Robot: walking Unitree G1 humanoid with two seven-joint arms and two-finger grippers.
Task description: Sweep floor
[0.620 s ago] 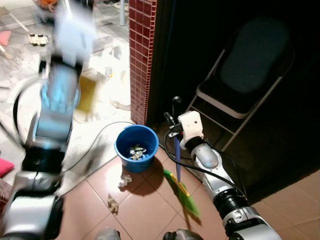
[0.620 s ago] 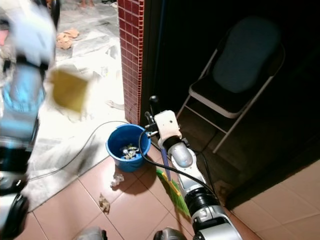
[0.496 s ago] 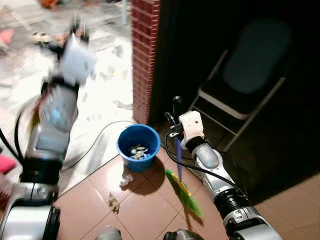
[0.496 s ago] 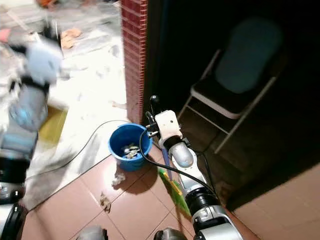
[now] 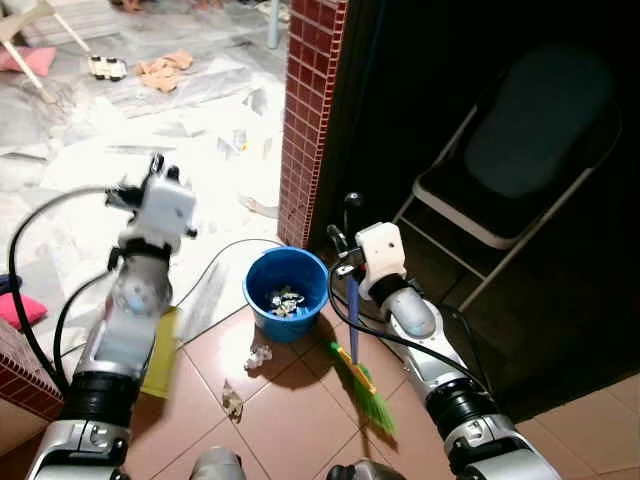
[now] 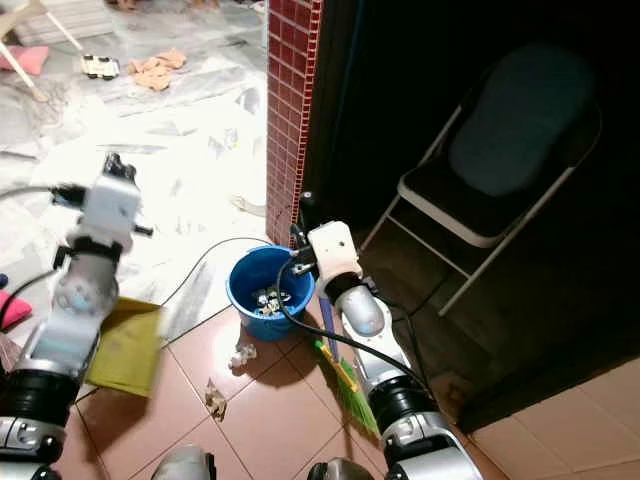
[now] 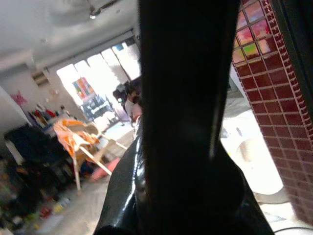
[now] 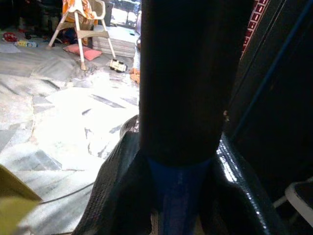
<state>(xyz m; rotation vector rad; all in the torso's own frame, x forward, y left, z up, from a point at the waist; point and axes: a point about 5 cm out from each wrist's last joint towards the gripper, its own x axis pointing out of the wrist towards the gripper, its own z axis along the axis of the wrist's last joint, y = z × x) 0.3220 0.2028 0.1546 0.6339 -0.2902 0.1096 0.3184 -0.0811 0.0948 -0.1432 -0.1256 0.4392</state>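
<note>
The right arm reached forward at lower centre of the frame, its right gripper (image 5: 345,262) clamped on the blue handle of the broom (image 5: 362,378), whose green bristles rested on the tiled floor (image 5: 290,410) below the gripper. The left arm came down along the left side, bent at the elbow, its left gripper (image 5: 152,172) pointing up the frame; whether those fingers were apart or together could not be told. A yellow dustpan (image 5: 162,352) hung beside that forearm. A blue bucket (image 5: 286,296) of scraps stood just left of the broom handle, with crumpled litter (image 5: 259,356) on the tiles below it.
</note>
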